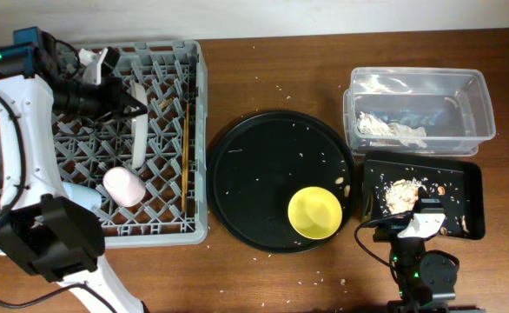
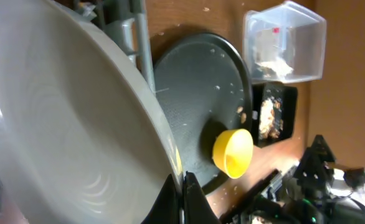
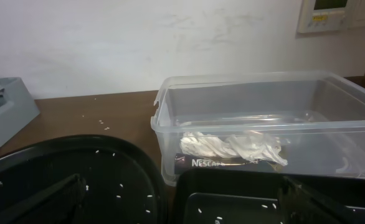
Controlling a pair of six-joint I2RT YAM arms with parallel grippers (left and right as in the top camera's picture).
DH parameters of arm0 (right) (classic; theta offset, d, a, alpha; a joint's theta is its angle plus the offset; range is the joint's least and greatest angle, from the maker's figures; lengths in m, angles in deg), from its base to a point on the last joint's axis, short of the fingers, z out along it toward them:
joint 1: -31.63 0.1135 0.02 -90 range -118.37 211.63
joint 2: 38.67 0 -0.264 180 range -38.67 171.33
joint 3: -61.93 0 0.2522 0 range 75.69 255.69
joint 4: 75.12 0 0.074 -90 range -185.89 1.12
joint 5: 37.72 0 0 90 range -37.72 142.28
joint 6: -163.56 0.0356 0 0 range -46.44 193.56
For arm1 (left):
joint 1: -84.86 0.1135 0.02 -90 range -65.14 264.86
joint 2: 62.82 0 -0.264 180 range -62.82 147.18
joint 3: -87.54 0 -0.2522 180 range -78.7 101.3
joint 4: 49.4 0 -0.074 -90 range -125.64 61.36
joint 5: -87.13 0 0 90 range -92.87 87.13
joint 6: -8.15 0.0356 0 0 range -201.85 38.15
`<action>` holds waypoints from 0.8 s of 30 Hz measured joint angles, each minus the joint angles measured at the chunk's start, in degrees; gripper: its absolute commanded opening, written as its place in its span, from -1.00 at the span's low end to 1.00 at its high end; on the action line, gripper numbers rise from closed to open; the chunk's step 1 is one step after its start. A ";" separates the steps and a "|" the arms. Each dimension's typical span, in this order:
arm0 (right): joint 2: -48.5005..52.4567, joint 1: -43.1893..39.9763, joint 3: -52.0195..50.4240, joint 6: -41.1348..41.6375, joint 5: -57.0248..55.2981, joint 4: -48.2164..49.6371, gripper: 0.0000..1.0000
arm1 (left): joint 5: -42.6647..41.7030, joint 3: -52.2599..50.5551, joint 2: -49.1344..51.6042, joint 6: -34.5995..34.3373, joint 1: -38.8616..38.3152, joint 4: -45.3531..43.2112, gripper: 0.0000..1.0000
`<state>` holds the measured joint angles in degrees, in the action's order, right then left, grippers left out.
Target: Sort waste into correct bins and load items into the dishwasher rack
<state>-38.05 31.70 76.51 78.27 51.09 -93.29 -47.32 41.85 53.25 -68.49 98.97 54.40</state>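
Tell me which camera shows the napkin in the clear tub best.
Right wrist: the napkin lies close, side-on through the clear tub wall, with a brown wrapper. Overhead shows it small from above; left wrist, a distant blur.

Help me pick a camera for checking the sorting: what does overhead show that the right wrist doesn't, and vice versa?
Only overhead: the pink cup in the dishwasher rack, the yellow bowl, the heap of food scraps. Only right wrist: the Nescafe lettering on the wrapper. Both: the clear tub holding the crumpled napkin, and the round black tray.
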 measured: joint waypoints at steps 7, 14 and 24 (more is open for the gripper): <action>0.00 0.00 0.00 0.02 0.02 0.00 0.97 | -3.58 0.00 0.00 12.13 0.02 2.16 -1.00; 0.00 0.00 0.00 0.02 0.02 0.00 0.97 | -17.57 0.00 0.00 18.03 3.04 6.56 -1.00; 0.00 0.00 0.00 0.00 0.02 0.00 0.97 | -11.80 -0.44 0.00 18.60 5.97 6.23 -1.00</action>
<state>-38.05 31.70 76.51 78.27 51.11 -93.29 -59.12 41.41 53.25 -49.89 104.93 60.63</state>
